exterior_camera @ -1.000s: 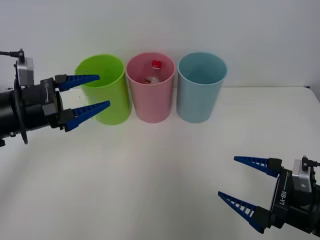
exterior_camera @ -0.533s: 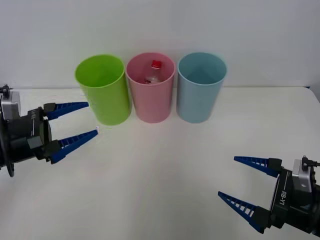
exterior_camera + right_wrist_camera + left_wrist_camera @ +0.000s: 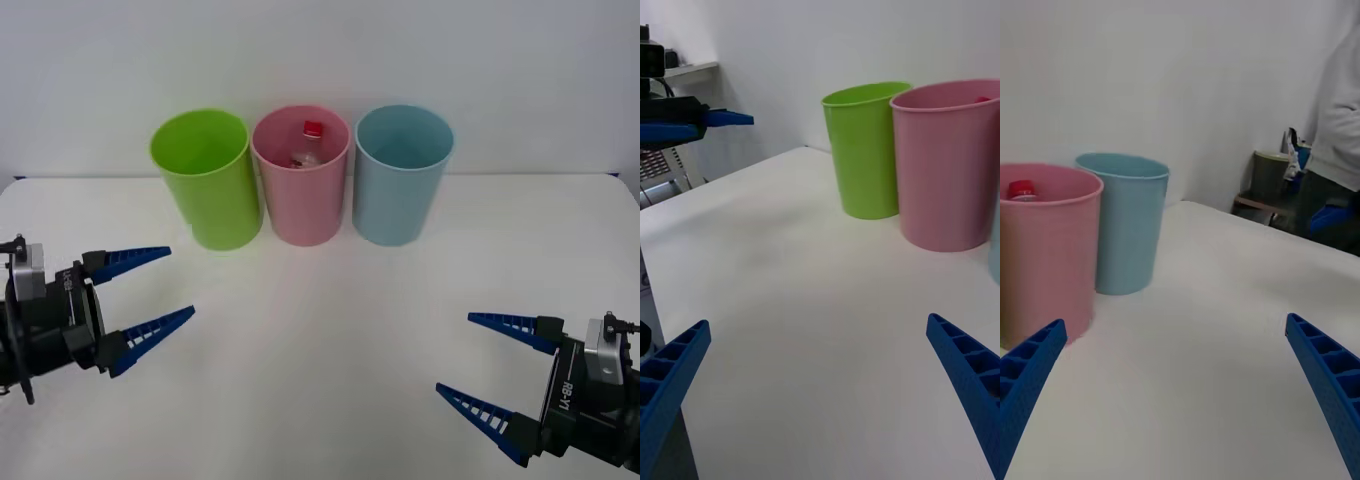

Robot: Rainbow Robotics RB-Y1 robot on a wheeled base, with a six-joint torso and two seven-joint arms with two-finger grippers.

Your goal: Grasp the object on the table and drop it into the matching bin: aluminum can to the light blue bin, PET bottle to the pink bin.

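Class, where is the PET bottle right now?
In the front view, the PET bottle stands inside the pink bin, the middle one between the lime green bin and light blue bin.

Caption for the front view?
PET bottle sits in pink bin; left gripper and right gripper open, low over table.
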